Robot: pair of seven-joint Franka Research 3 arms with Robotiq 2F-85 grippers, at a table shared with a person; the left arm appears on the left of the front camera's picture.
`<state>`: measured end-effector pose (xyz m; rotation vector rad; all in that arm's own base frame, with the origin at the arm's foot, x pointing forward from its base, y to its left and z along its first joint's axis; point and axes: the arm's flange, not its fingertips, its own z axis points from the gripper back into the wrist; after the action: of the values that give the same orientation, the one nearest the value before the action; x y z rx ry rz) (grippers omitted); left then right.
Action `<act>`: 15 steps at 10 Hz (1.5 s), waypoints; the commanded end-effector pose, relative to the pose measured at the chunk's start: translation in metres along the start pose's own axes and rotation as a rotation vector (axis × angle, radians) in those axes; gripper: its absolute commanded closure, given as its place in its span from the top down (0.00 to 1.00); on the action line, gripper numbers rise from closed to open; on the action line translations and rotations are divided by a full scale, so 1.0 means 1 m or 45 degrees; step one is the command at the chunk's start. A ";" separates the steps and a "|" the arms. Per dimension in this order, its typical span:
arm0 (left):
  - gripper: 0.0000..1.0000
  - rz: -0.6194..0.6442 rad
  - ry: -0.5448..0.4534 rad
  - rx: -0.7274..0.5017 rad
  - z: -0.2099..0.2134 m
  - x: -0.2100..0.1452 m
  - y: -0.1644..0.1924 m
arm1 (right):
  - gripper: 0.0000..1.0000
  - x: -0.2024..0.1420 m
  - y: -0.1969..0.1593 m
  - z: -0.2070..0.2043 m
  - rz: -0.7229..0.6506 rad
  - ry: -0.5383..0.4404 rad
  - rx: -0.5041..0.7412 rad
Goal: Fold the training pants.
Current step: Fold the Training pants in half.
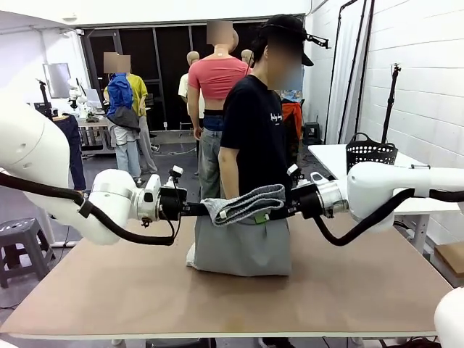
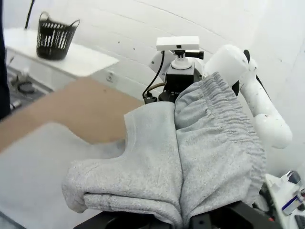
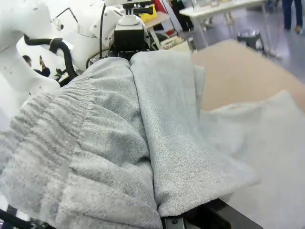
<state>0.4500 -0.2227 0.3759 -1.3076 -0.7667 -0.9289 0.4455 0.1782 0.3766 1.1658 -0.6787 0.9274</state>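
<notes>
Hanging between the clamped left gripper (image 1: 194, 209) and right gripper (image 1: 284, 212), the training pants (image 1: 243, 243) sag limply. Soft, light fabric; the gathered waistband beside each claw likely grips best.

1. I am looking into a robotics lab set up for clothing work: whitewashed block wall (image 1: 428, 65), bare grey floor (image 1: 170, 170).
2. Worktables (image 1: 341, 156) stand in rows, one bearing a black mesh basket (image 1: 371, 152).
3. People (image 1: 127, 119) stand behind at a cluttered bench (image 1: 90, 119).
</notes>
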 end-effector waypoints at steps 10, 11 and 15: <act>0.00 0.283 0.045 0.078 -0.005 -0.014 0.035 | 0.00 -0.018 -0.024 0.004 -0.216 0.013 -0.021; 0.00 0.283 0.045 0.078 -0.005 -0.014 0.035 | 0.00 -0.018 -0.024 0.004 -0.216 0.013 -0.021; 0.00 0.256 0.069 0.062 -0.010 -0.018 0.032 | 0.00 -0.018 -0.025 -0.001 -0.201 0.018 0.009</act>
<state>0.4702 -0.2308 0.3436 -1.2892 -0.5955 -0.7734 0.4582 0.1717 0.3493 1.2025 -0.5619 0.8055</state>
